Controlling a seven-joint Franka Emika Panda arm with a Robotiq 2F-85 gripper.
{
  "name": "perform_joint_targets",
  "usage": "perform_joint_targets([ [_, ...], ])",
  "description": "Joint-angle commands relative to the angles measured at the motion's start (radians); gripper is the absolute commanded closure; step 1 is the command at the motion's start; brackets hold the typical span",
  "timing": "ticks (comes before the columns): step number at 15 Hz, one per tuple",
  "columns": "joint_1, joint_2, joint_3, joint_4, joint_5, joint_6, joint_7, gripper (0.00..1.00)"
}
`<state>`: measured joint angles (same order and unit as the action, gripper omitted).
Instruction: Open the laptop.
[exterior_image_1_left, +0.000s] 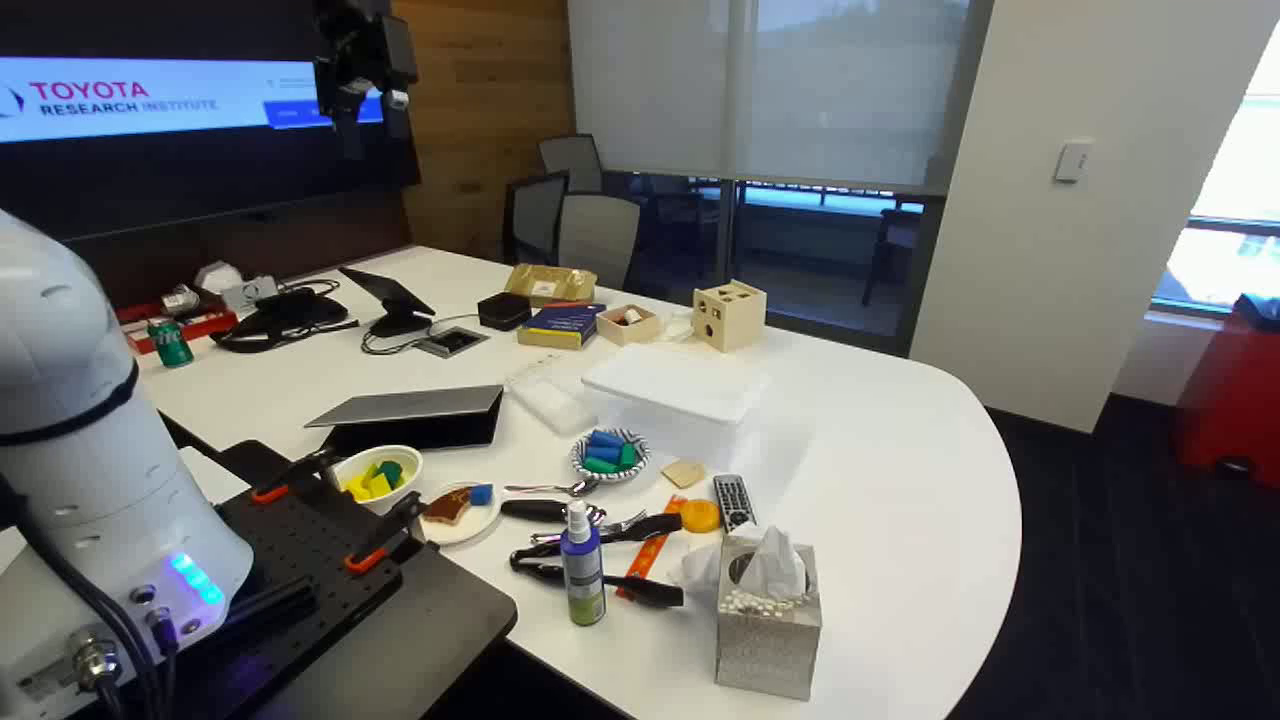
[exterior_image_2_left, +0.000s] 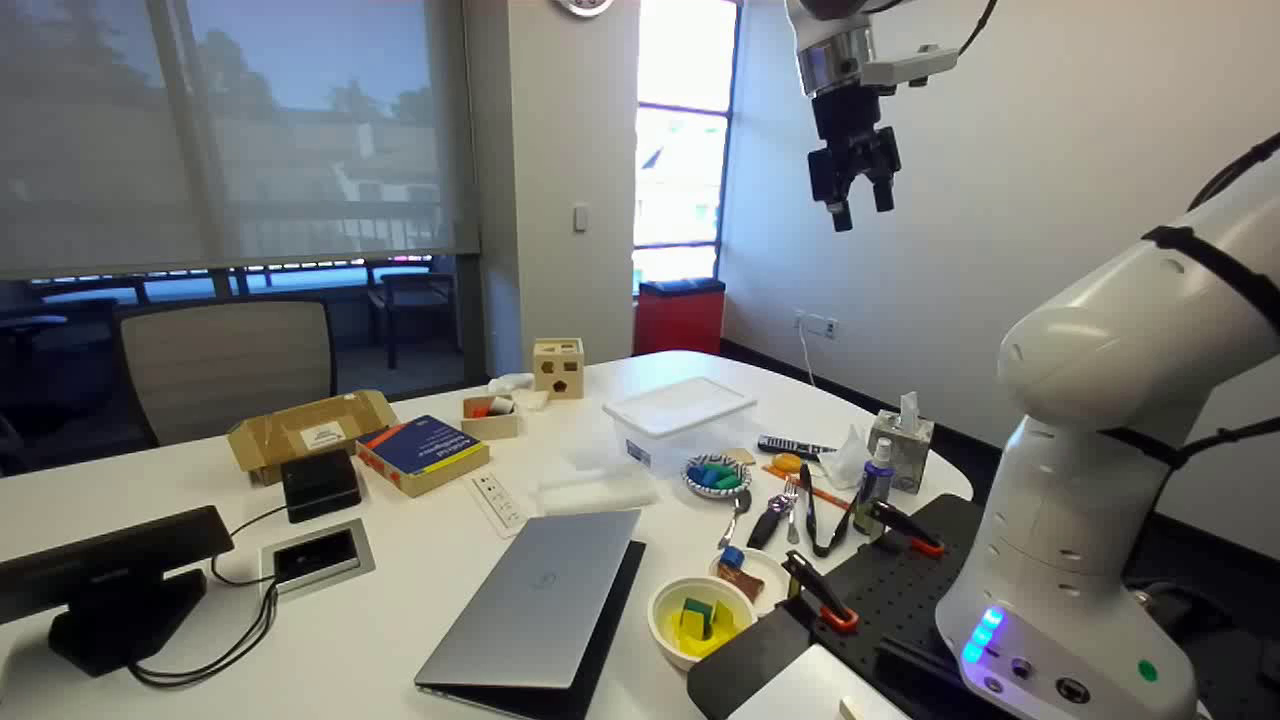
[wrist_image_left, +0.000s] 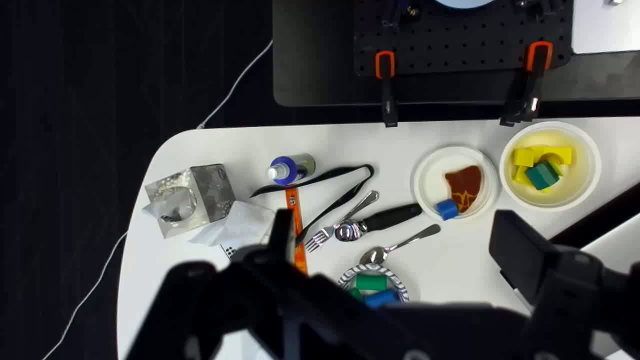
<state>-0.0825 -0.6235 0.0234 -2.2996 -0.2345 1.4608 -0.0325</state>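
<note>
The laptop (exterior_image_1_left: 408, 408) lies on the white table with its grey lid raised a little. It also shows in an exterior view (exterior_image_2_left: 540, 600), where a narrow dark gap runs along the long side facing the robot base. In the wrist view only a corner of the laptop (wrist_image_left: 619, 242) shows at the right edge, partly hidden by a finger. My gripper (exterior_image_1_left: 371, 122) hangs high above the table, well away from the laptop. It shows in an exterior view (exterior_image_2_left: 862, 206) with its fingers apart. In the wrist view the gripper (wrist_image_left: 394, 222) is open with nothing between the fingers.
Beside the laptop's gap side stand a white bowl (exterior_image_2_left: 665, 640) with blocks and a white plate (wrist_image_left: 425, 175). A lidded clear box (exterior_image_2_left: 680, 408), a patterned bowl (exterior_image_1_left: 640, 445), utensils, a spray bottle (exterior_image_1_left: 583, 575) and a tissue box (exterior_image_1_left: 768, 640) stand farther along. Clamps (exterior_image_2_left: 815, 585) edge the robot's mount.
</note>
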Motion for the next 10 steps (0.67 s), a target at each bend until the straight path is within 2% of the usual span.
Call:
perform_joint_targets([
  [1, 0.026, 0.001, -0.018, 0.003, -0.008, -0.005, 0.011, 0.0],
  [3, 0.021, 0.025, -0.025, -0.006, -0.005, 0.038, 0.029, 0.0],
  [5, 0.022, 0.076, -0.047, -0.036, 0.024, 0.175, 0.052, 0.0],
  [7, 0.04, 0.147, -0.073, -0.086, 0.1, 0.365, 0.039, 0.0],
  [10, 0.082, 0.291, -0.096, -0.145, 0.293, 0.646, -0.007, 0.0],
])
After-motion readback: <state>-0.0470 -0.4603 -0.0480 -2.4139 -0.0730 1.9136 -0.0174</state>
